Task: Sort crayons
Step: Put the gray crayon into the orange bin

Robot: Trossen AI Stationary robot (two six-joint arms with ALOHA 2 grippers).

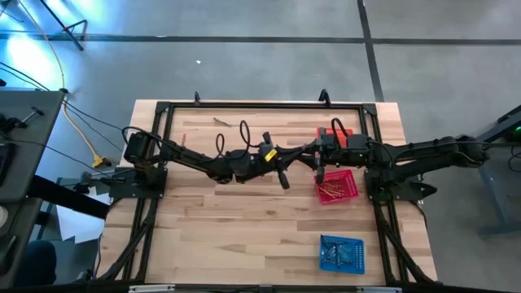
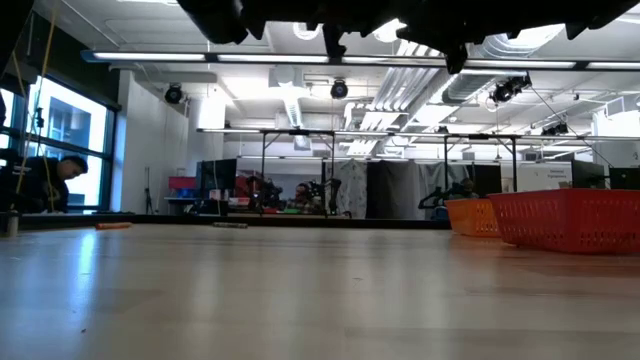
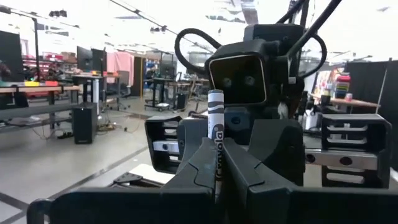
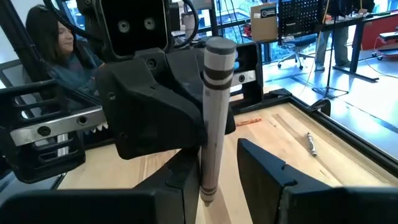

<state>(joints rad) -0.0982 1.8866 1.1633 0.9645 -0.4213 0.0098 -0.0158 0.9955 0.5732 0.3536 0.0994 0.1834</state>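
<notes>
Both arms meet above the middle of the table. My left gripper [image 3: 216,177] is shut on a grey crayon [image 3: 215,124], and it also shows in the high view [image 1: 298,156]. My right gripper [image 4: 217,180] is open and faces it, and it also shows in the high view [image 1: 316,155]. Its fingers stand on either side of the same crayon's pointed end [image 4: 208,190]. Whether one finger touches the crayon, I cannot tell. Several thin crayons lie in the red basket [image 1: 350,194] and in the blue basket [image 1: 342,252]. My left gripper pinches the grey crayon's wrapped shaft [image 3: 216,163] between its two fingers. The crayon stands out beyond the fingertips toward my right gripper, its flat banded end [image 4: 220,53] uppermost in the right wrist view. It is lifted clear, high above the table.
An orange basket [image 1: 340,132] stands behind the red one, partly under my right arm. A grey crayon [image 1: 220,122] and an orange crayon [image 1: 183,137] lie loose at the far left of the table. People sit in the room beyond the table.
</notes>
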